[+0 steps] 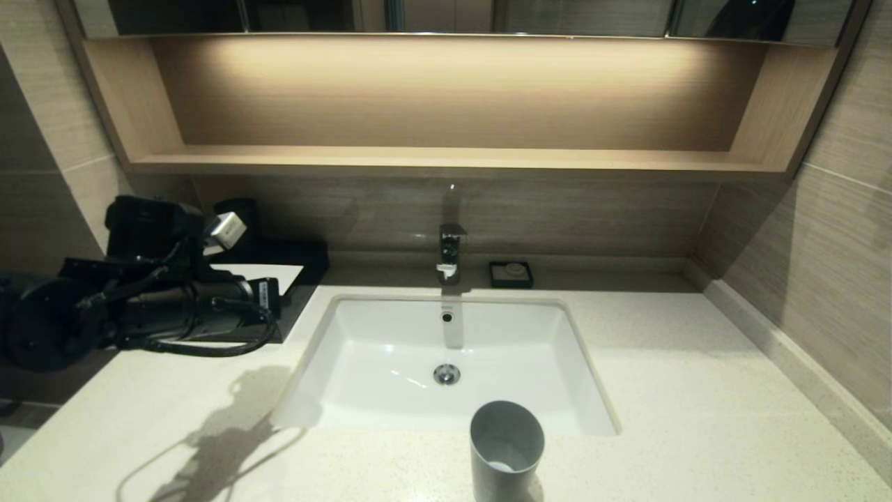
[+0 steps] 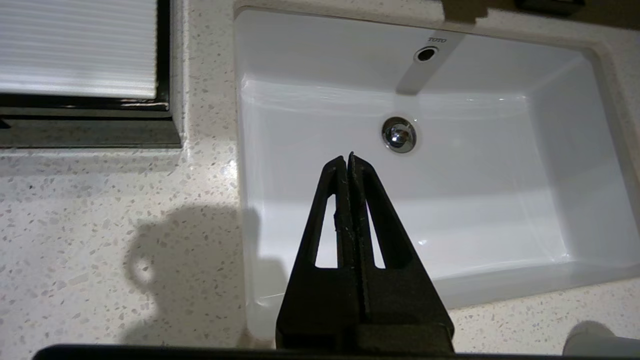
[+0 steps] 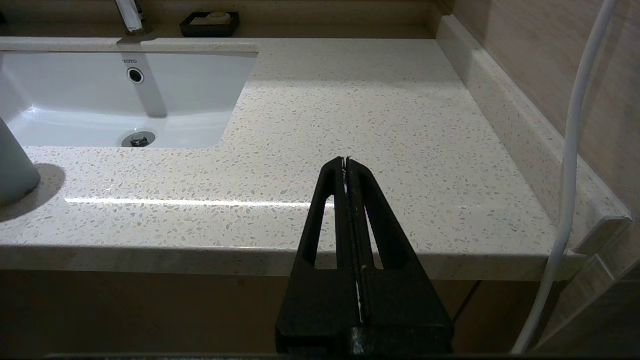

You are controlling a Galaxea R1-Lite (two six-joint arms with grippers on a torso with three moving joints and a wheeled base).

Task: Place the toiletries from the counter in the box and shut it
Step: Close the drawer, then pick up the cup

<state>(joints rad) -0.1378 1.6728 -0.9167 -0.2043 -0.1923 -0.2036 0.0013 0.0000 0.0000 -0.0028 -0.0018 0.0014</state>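
The black box [image 1: 306, 261] with its white top panel [image 1: 268, 270] stands at the back left of the speckled counter [image 1: 697, 362]; it also shows in the left wrist view [image 2: 90, 105]. Its drawer front looks flush with the box. No stick or sachets show on the counter in any view. My left arm [image 1: 174, 307] hovers in front of the box. My left gripper [image 2: 348, 157] is shut and empty above the left part of the white basin [image 2: 500, 175]. My right gripper [image 3: 346, 160] is shut and empty, above the counter's right part near the front edge [image 3: 450, 260].
A grey tumbler [image 1: 506, 446] stands at the basin's front rim. A tap [image 1: 451, 251] and a small black soap dish [image 1: 511, 274] are behind the basin [image 1: 390, 362]. A raised wall ledge [image 3: 525, 130] runs along the right side, with a white cable [image 3: 570, 175] hanging near it.
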